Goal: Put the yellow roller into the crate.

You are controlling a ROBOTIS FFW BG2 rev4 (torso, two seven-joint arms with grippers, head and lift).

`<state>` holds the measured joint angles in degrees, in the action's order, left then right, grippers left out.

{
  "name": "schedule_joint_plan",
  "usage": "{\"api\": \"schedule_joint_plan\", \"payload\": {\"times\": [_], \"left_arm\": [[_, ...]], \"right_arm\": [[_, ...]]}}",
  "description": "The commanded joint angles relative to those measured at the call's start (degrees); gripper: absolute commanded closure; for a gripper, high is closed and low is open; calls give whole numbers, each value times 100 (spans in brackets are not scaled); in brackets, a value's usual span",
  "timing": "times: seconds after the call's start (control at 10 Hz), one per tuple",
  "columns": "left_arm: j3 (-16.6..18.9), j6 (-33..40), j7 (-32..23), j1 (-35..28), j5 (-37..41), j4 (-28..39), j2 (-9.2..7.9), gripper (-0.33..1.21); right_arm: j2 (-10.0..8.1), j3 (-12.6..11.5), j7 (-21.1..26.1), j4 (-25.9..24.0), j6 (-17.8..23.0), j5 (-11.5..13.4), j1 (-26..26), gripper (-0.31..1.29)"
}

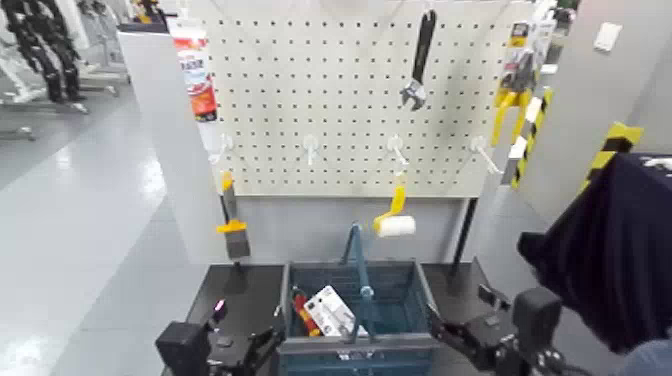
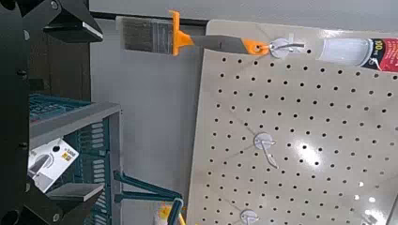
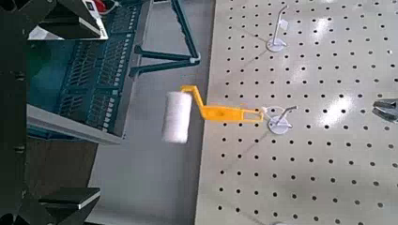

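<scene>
Behind your work stands one pegboard (image 1: 350, 120). Your left hand (image 1: 225, 350), lower left of the head view, and right hand (image 1: 487, 345), lower right, are cut off by its edge; both stand wide. One yellow roller (image 1: 396, 222) hangs above one crate (image 1: 405, 342); the head and right wrist views show red-handled tool (image 1: 306, 314).

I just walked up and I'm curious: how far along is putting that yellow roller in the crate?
It looks barely begun. The yellow roller hangs on its pegboard hook, and neither gripper holds it. Grasping it, unhooking it and lowering it into the crate are all left.
</scene>
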<state>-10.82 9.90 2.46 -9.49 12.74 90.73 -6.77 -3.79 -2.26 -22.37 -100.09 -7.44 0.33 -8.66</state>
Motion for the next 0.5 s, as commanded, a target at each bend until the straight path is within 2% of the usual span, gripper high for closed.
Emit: {"api": "schedule_joint_plan", "payload": {"times": [0.1, 0.5], "left_arm": [[1, 12, 0, 0, 9, -3, 0, 17], [18, 20, 0, 0, 9, -20, 9, 17]], "right_arm": [[-157, 15, -197, 332, -126, 46, 550, 12], [-386, 138, -514, 912, -21, 81, 1359, 12]]}}
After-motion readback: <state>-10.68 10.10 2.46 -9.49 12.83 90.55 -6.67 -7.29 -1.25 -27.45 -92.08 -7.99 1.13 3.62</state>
